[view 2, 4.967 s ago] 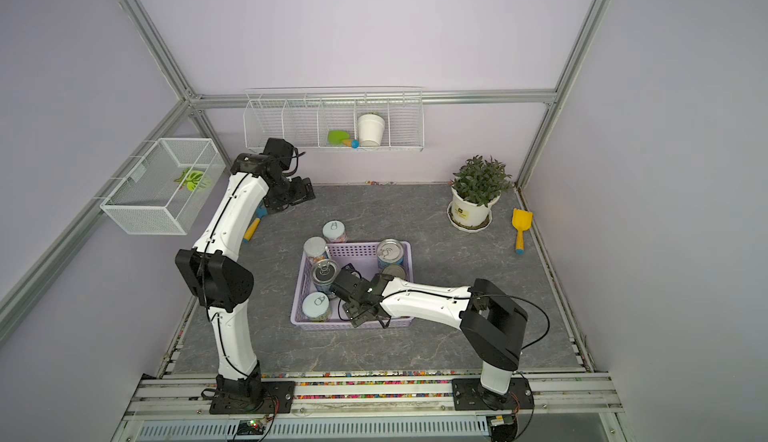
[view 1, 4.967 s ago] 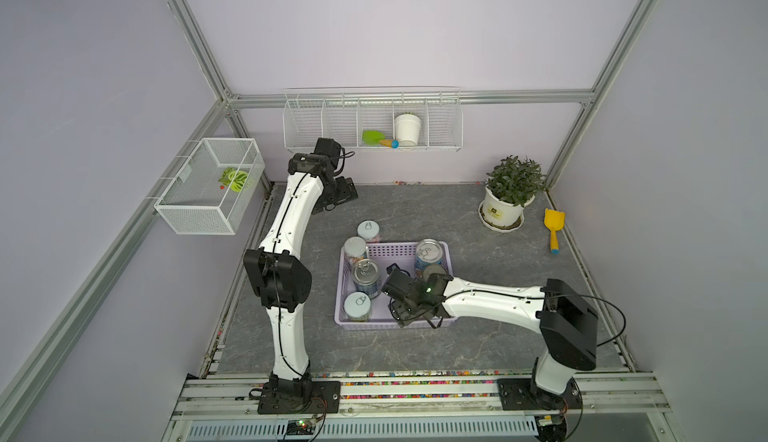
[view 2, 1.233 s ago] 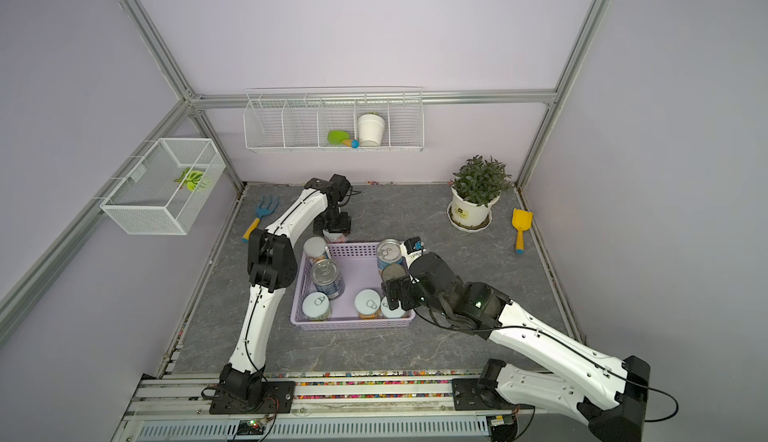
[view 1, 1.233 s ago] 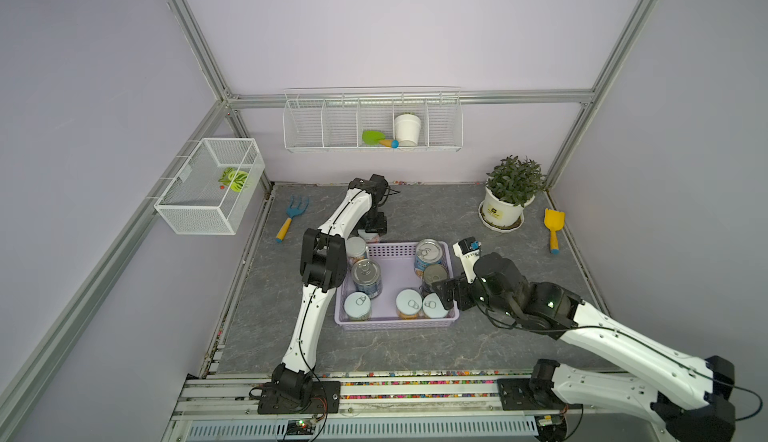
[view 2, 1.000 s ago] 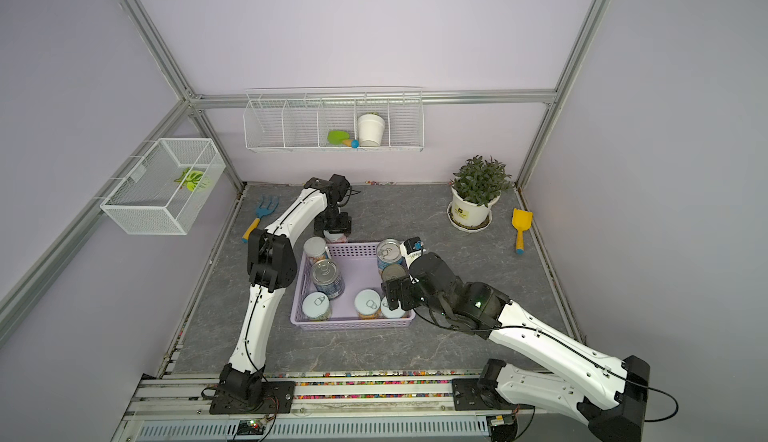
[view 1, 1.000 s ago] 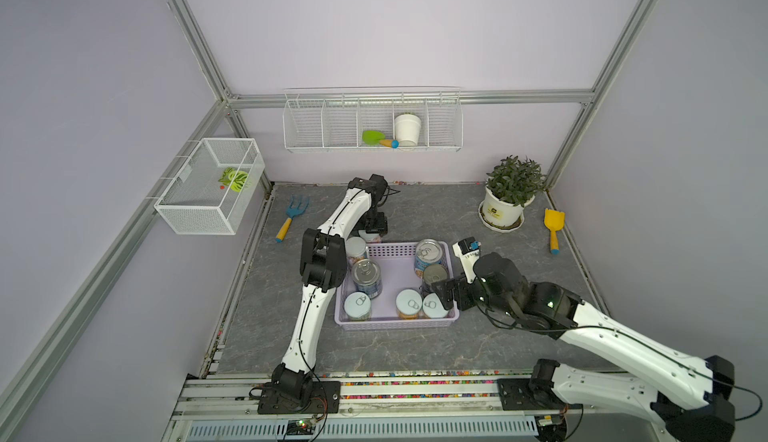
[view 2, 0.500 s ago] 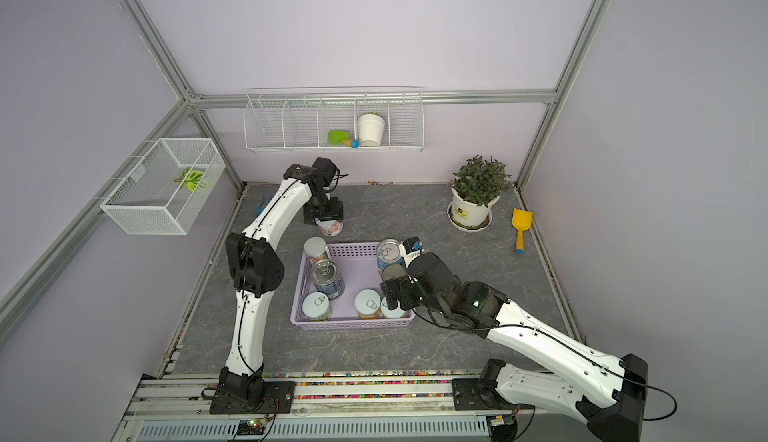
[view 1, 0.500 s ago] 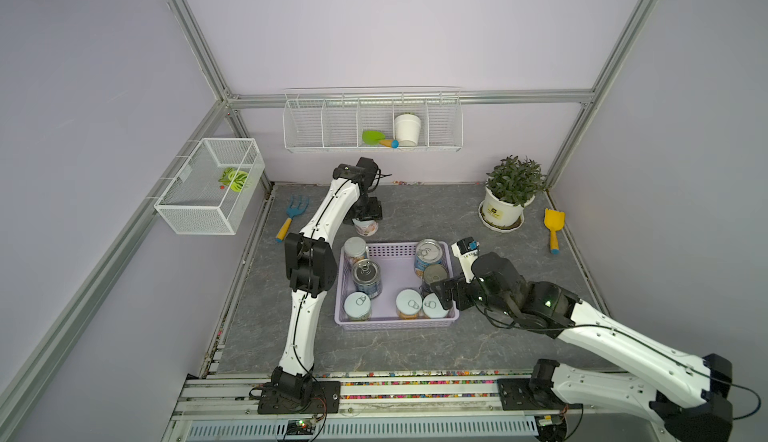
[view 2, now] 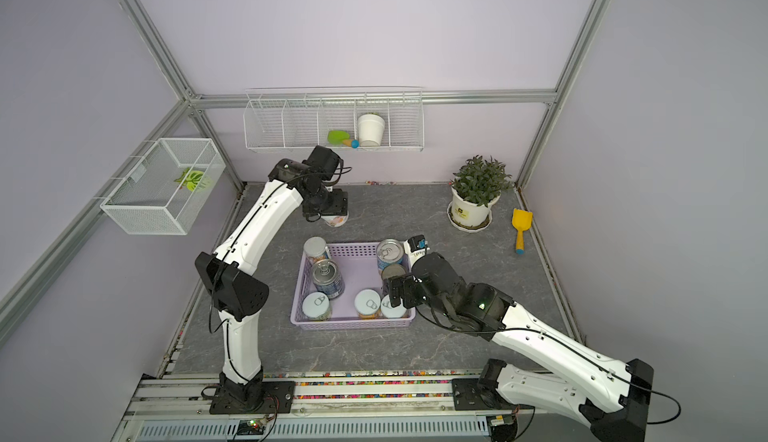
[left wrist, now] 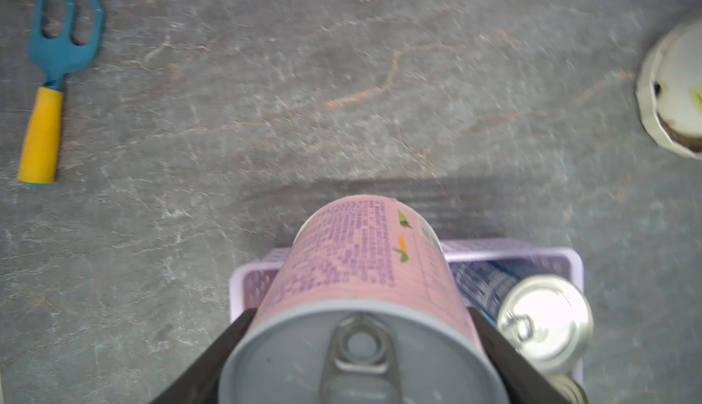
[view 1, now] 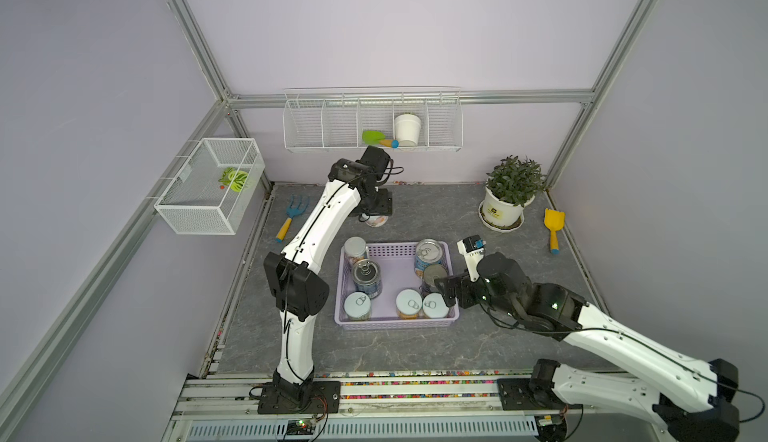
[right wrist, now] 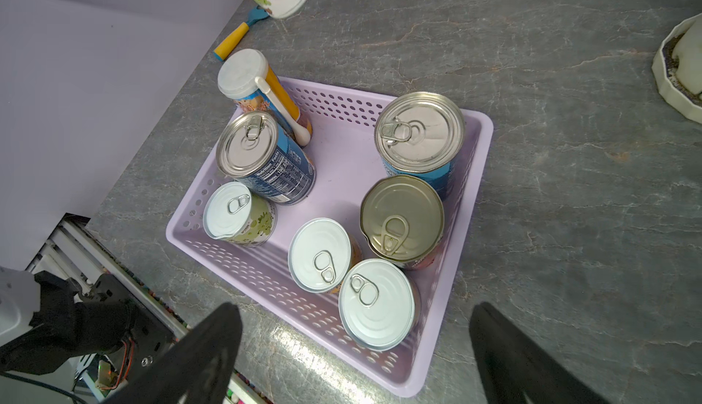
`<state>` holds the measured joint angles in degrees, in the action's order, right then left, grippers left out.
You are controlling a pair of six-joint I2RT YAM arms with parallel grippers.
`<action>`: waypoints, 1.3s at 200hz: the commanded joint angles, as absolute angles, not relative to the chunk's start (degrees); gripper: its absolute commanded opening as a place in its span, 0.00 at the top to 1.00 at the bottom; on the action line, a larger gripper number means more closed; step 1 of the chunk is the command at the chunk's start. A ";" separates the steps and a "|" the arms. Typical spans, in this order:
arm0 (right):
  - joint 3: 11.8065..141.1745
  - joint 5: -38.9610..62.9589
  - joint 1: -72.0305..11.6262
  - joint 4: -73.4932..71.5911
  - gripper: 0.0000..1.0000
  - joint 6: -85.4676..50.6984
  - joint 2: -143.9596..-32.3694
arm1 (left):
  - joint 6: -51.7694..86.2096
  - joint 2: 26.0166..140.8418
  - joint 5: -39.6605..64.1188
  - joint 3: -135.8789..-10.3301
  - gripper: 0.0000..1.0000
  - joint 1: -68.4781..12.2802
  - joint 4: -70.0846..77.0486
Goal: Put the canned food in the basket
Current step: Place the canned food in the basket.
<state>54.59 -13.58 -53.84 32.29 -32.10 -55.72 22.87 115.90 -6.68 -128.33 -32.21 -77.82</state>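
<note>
Pink-labelled can (left wrist: 364,265) clamped between left jaws, aloft beyond basket (view 1: 395,248); right jaws apart.

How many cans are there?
8. Seven stand in the basket: three down its left side, three down its right, one front-middle. The eighth, a pink can, is gripped by the left end effector behind the basket. None seem hidden.

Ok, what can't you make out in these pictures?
- Pink can: in both top views the left gripper covers all but its base.
- Same can, right wrist view: cut by the edge.
- Green thing in mesh basket: too small, behind mesh.
- Plant pot, left wrist view: blurred, edge-cut.
</note>
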 commanded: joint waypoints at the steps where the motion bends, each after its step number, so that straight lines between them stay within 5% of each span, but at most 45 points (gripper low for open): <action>1: 53.54 -15.49 -53.60 31.43 0.02 -31.49 -54.57 | 24.09 113.54 -8.12 -125.45 0.63 -35.43 -75.58; 34: 53.50 -15.90 -53.50 31.58 0.02 -31.53 -54.36 | 26.19 115.91 -8.79 -123.61 0.63 -40.32 -78.08; 260: 53.34 -15.34 -53.50 31.34 0.02 -31.64 -55.81 | 30.96 125.84 -9.93 -111.63 0.61 -40.25 -75.60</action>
